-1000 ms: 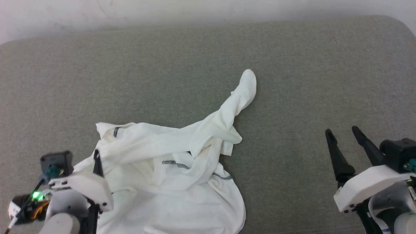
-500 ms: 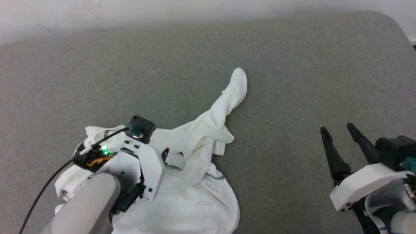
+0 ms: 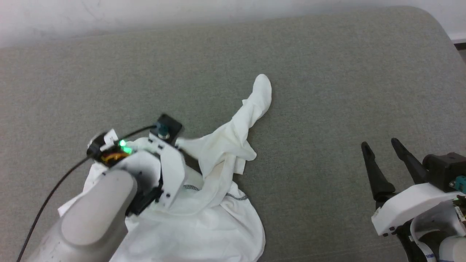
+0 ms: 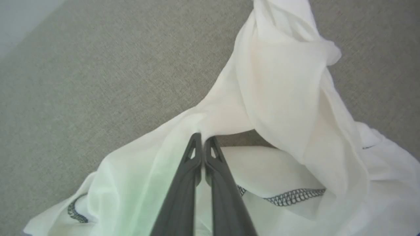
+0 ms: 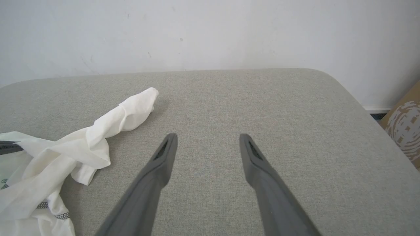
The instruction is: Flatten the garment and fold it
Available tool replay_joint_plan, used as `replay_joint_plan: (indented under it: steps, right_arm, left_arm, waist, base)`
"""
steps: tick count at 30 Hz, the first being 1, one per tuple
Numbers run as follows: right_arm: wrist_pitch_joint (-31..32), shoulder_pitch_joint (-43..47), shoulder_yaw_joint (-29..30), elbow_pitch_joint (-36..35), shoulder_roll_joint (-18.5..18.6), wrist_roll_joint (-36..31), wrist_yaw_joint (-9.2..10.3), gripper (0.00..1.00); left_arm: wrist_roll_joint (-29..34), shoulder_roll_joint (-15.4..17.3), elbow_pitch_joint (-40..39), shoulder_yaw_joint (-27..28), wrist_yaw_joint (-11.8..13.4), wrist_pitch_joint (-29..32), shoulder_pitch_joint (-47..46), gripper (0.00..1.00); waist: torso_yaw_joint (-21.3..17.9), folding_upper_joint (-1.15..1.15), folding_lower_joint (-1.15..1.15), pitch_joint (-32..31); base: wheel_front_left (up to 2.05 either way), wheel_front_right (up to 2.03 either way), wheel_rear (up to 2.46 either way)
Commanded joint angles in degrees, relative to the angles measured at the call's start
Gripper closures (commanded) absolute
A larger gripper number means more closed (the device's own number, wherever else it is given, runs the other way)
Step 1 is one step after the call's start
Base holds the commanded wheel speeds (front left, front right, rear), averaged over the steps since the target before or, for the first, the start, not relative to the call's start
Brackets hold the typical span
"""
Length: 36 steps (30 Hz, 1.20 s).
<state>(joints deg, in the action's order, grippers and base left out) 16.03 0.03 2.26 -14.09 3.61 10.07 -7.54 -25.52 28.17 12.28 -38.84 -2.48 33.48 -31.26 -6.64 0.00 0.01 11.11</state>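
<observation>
The garment (image 3: 218,218) is a thin white shirt lying crumpled on the grey surface at the lower left, with dark zigzag stitching (image 3: 236,197) showing. One sleeve (image 3: 260,91) stretches up and to the right. My left arm's wrist (image 3: 160,160) is over the shirt's upper part. In the left wrist view my left gripper (image 4: 203,141) is shut, its tips pinching a raised fold of the garment (image 4: 288,98). My right gripper (image 3: 380,144) stands open at the lower right, well clear of the cloth. The right wrist view shows that gripper (image 5: 208,137) holding nothing, with the garment (image 5: 82,144) to its left.
The grey padded surface (image 3: 327,72) runs back to a white wall (image 5: 210,32) and rounds off at the far right corner. A cardboard box (image 5: 405,127) stands beyond that right edge. A black cable (image 3: 54,193) trails from my left wrist.
My left arm moved from the lower left up over the shirt, and its jaws went from open to shut on a fold. The cloth there bunched up. The right arm stayed put.
</observation>
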Motion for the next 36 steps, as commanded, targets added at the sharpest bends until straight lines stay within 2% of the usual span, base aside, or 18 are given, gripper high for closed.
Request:
replay_joint_plan:
  steps: [1,4,7,12,17,19,22,24,26,27,28,31,36]
  right_arm:
    - [-0.1,-0.2,0.4,0.1,-0.2,-0.3,0.05,0.0]
    - [0.2,0.0,0.7,0.2,-0.3,-0.1,0.05,0.0]
    - [0.5,0.1,0.7,0.2,-0.4,0.1,0.05,0.0]
    - [0.7,0.6,0.9,0.3,-0.6,0.3,0.05,0.0]
    - [0.9,0.9,1.4,0.4,-0.6,0.4,0.05,0.0]
    - [1.1,0.9,1.3,0.4,-0.7,0.4,0.05,0.0]
    - [1.3,0.8,1.0,0.4,-0.7,0.6,0.05,0.0]
    - [1.4,0.7,1.1,0.3,-0.7,0.6,0.05,0.0]
    - [1.7,0.6,1.0,0.4,-0.7,0.6,0.05,0.0]
    - [1.9,0.5,0.9,0.5,-0.7,0.6,0.05,0.0]
    - [2.0,0.4,0.7,0.5,-0.7,0.6,0.05,0.0]
    - [2.4,-0.3,-0.2,0.8,-0.7,0.7,0.05,0.0]
    - [3.0,-0.8,-1.3,1.4,-0.4,1.3,0.05,0.0]
  left_arm:
    - [0.5,-0.8,-1.6,1.1,0.5,-2.2,-2.4,1.0]
    - [1.2,-1.5,-5.1,4.3,3.2,-7.0,-5.3,1.0]
    - [2.1,-0.2,-7.6,10.2,8.5,-11.8,-7.2,1.0]
    - [3.4,6.8,-7.5,21.2,19.0,-16.3,-2.5,1.0]
    - [2.6,12.4,-5.3,30.1,27.2,-18.5,10.1,1.0]
    - [1.8,13.0,-3.9,33.1,30.4,-18.7,15.5,1.0]
    - [-0.3,12.0,-2.0,37.3,35.2,-17.9,23.9,1.0]
    - [-1.9,10.7,-1.6,38.7,36.4,-17.4,27.7,1.0]
    - [-3.4,9.3,-1.2,39.0,36.2,-17.1,29.6,1.0]
    - [-4.0,8.7,-1.0,39.0,36.0,-17.0,30.1,0.54]
    - [-4.4,8.1,-0.8,39.0,35.9,-17.0,30.3,0.0]
    - [-5.0,6.9,-1.7,38.9,34.7,-19.4,30.4,0.0]
    - [-4.0,5.9,-5.4,38.4,32.0,-26.9,30.2,0.0]
  waist:
    - [0.5,0.0,-0.01,-0.2]
    - [1.4,0.0,-0.01,-0.3]
    - [1.9,0.0,-0.01,-0.4]
    - [2.5,0.0,-0.01,-0.6]
    - [3.3,0.0,-0.01,-0.3]
    - [3.5,0.0,-0.01,-0.2]
    - [3.6,0.0,-0.01,-0.1]
    - [3.9,0.0,-0.01,0.2]
    - [4.2,0.0,-0.01,0.3]
    - [4.3,0.0,-0.01,0.3]
    - [4.4,0.0,-0.01,0.3]
    - [4.4,0.0,-0.01,-0.2]
    - [4.7,0.0,-0.01,-1.1]
  base:
    - [0.0,0.0,0.0]
    - [0.0,0.0,0.0]
    - [0.0,0.0,0.0]
    - [0.0,0.0,0.0]
    - [0.0,0.0,0.0]
    - [0.0,0.0,0.0]
    - [0.0,0.0,0.0]
    - [0.0,0.0,0.0]
    - [0.0,0.0,0.0]
    - [0.0,0.0,0.0]
    - [0.0,0.0,0.0]
    - [0.0,0.0,0.0]
    - [0.0,0.0,0.0]
